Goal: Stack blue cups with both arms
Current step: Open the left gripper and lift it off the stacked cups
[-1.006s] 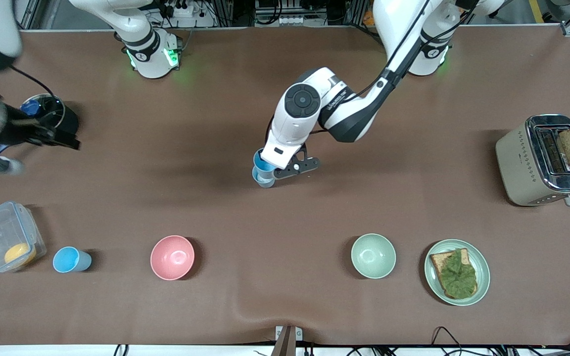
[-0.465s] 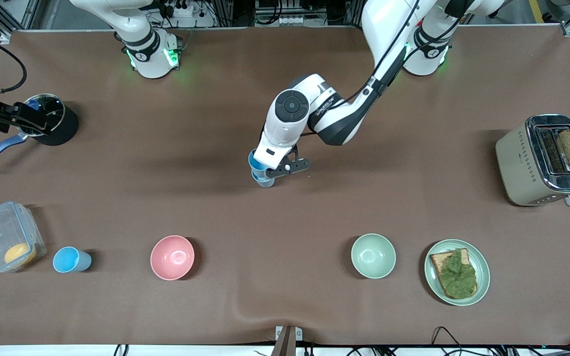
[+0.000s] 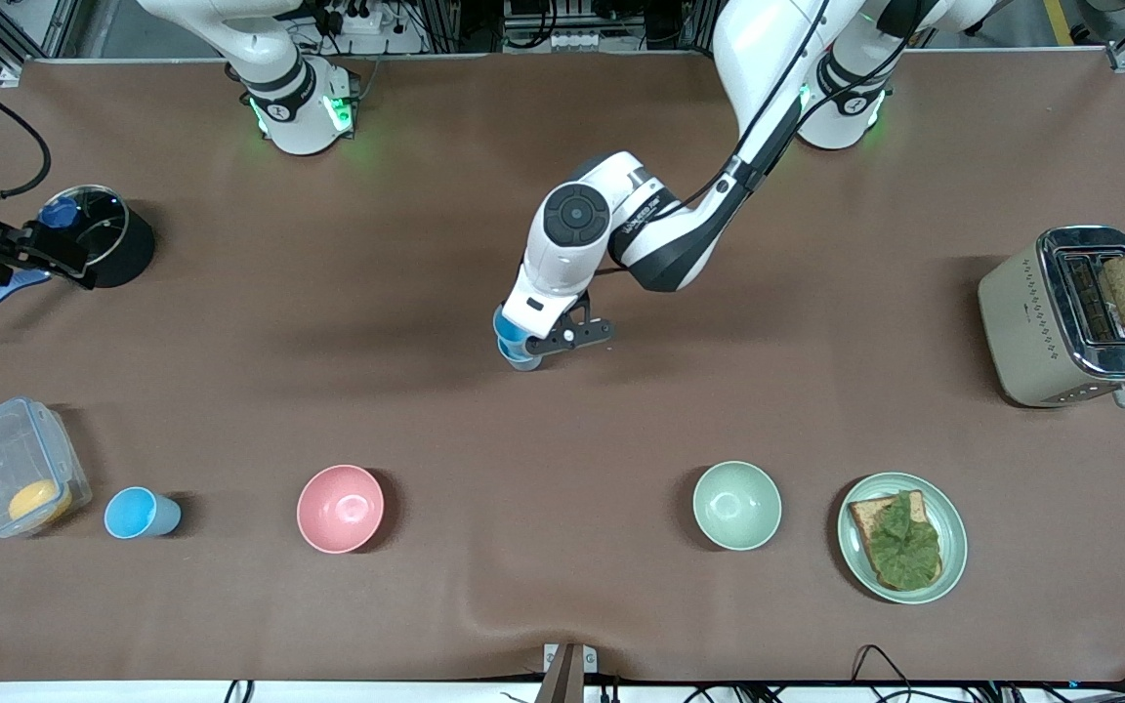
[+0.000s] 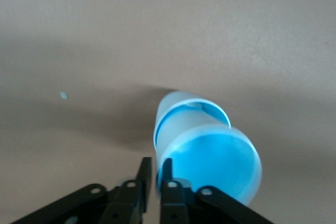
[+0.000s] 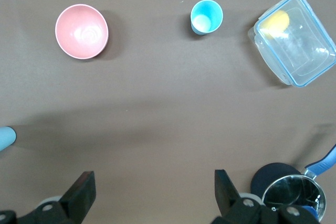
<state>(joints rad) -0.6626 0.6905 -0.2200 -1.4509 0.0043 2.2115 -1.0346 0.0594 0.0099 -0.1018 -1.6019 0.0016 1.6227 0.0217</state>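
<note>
My left gripper (image 3: 526,342) is over the middle of the table, shut on the rim of a blue cup (image 3: 512,327). In the left wrist view its fingers (image 4: 156,165) pinch that cup's wall (image 4: 215,163). The held cup sits partly inside a paler blue cup (image 3: 523,359) that stands on the table and also shows in the left wrist view (image 4: 178,109). A third blue cup (image 3: 138,513) stands upright beside a clear container, near the front camera; the right wrist view shows it too (image 5: 206,17). My right gripper (image 3: 60,259) is open and empty in the air by a black pot.
A black pot (image 3: 104,234) with a blue handle stands at the right arm's end. A clear container (image 3: 11,469) holds something yellow. A pink bowl (image 3: 340,508), a pale green bowl (image 3: 736,505), a plate with toast (image 3: 902,537) and a toaster (image 3: 1075,317) are on the table.
My left gripper has shifted slightly and brought the held cup lower into the paler cup. My right gripper has pulled back toward the table's edge by the pot.
</note>
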